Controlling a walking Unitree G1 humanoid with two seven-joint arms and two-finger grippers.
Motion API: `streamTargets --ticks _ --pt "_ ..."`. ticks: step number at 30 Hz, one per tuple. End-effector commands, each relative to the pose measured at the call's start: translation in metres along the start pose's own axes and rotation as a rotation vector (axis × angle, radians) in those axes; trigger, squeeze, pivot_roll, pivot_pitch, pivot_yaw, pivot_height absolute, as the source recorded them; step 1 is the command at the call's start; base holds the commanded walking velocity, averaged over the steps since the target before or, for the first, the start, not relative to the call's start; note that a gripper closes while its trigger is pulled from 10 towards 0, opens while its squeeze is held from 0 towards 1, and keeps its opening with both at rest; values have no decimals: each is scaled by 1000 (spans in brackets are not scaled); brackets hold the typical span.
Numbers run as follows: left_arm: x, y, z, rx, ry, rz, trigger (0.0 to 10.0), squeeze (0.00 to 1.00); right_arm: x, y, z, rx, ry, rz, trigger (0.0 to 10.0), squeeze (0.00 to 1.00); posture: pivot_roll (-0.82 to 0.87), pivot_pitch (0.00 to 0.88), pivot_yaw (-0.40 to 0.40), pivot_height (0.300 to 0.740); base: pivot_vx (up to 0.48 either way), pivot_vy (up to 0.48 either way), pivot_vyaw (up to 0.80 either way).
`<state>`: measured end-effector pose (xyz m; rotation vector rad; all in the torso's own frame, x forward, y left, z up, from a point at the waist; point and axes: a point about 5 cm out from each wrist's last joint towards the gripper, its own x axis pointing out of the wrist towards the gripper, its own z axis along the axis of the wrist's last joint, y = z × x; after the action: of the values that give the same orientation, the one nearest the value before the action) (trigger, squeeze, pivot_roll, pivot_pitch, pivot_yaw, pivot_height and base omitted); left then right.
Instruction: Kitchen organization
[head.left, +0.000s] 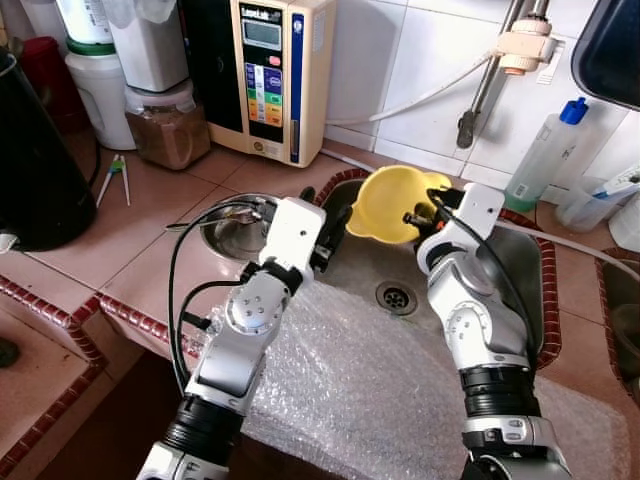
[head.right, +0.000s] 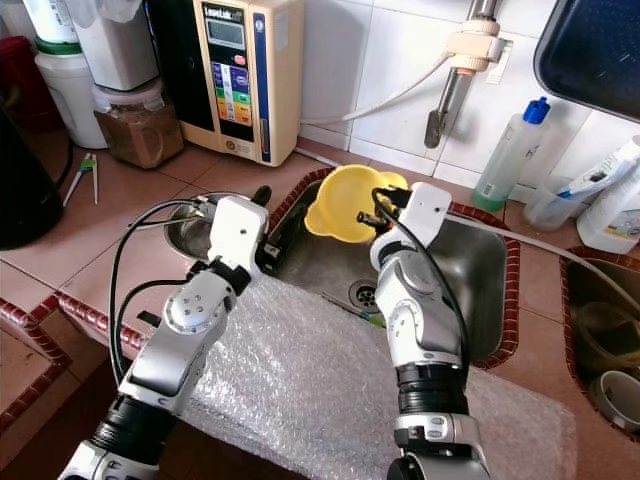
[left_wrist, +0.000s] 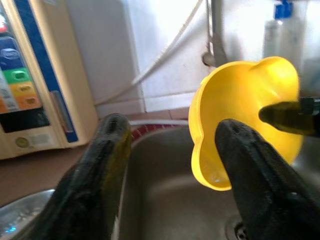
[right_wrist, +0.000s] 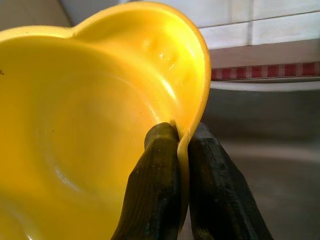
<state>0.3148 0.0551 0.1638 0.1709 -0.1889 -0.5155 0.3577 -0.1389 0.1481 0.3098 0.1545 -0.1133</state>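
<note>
The right gripper (right_wrist: 181, 145) pinches the rim of a yellow bowl (head.left: 390, 205), with one finger inside the bowl and one outside, and the rim pressed between them. The bowl is held in the air above the back part of the steel sink (head.left: 520, 270), tilted so that its open side faces the robot and a little to its left. The left gripper (left_wrist: 170, 145) is just beside the bowl, on the robot's left of it, above the left edge of the sink; its two fingers (left_wrist: 102, 165) are spread apart and hold nothing, and in the left wrist view the bowl is seen behind the right finger, with its left part showing in the gap between the two. Under both arms a sheet of bubble wrap (head.left: 350, 390) covers the front of the sink and the counter edge. The drain (head.left: 396, 297) is visible in the sink bottom near the bowl. On the tiled counter (head.left: 150, 230) at the left stand a beige water machine (head.left: 268, 75) against the wall, a jar (head.left: 167, 125) with brown powder beside it, and a small steel dish (head.left: 230, 230) near the left arm.
</note>
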Motion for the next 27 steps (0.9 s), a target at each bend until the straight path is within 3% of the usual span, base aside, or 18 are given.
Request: streamTargets --ticks 1,5,7,9,10,11,12,14,15,16,17,18,19,27 --pt "0 -3 -2 -2 23 -38 10000 1000 3 -10 4 -76 -13 -65 0 0 5 0 -68 740 0 0 0" --pt "-3 0 -8 -8 79 -51 10000 1000 4 -25 -6 -120 34 -140 0 0 7 0 -69 740 0 0 0" --pt "-7 1 -16 -82 150 -62 10000 1000 5 -36 -10 -136 55 -185 0 0 8 0 -72 740 0 0 0" --pt "-10 4 -20 -80 180 -81 10000 1000 5 -43 -13 -143 69 -202 0 0 5 0 -72 740 0 0 0" --pt "-11 5 -21 -67 183 -89 10000 1000 5 -44 -14 -142 71 -204 1725 0 5 0 -72 740 0 0 0" --pt "-11 5 -21 -67 183 -89 10000 1000 5 -44 -14 -142 71 -204 1725 0 5 0 -72 740 0 0 0" --pt "-13 7 -24 -107 210 -100 10000 1000 5 -50 -15 -181 74 -220 4157 0 5 0 -70 740 0 0 0" --pt "-14 9 -26 -104 224 -107 10000 1000 5 -54 -16 -189 80 -231 4157 0 5 0 -70 740 0 0 0" --pt "-16 14 -29 -81 253 -107 10000 1000 5 -61 -21 -190 102 -231 10000 0 5 0 -68 740 0 0 0" --pt "-17 16 -30 -80 263 -100 10000 1000 5 -62 -23 -182 110 -226 10000 0 4 0 -65 740 0 0 0" --pt "-17 18 -30 -87 271 -90 10000 1000 4 -63 -25 -177 119 -216 10000 118 3 0 -65 740 0 0 0" --pt "-17 19 -31 -92 280 -87 10000 1000 4 -63 -27 -173 123 -211 10000 918 3 0 -65 740 0 0 0" --pt "-17 19 -32 -91 293 -96 10000 1000 3 -64 -30 -172 130 -216 10000 1000 2 0 -65 740 0 0 0" --pt "-17 12 -32 -95 308 -120 10000 1000 1 -65 -36 -170 140 -215 10000 1000 -1 0 -69 740 0 0 0"
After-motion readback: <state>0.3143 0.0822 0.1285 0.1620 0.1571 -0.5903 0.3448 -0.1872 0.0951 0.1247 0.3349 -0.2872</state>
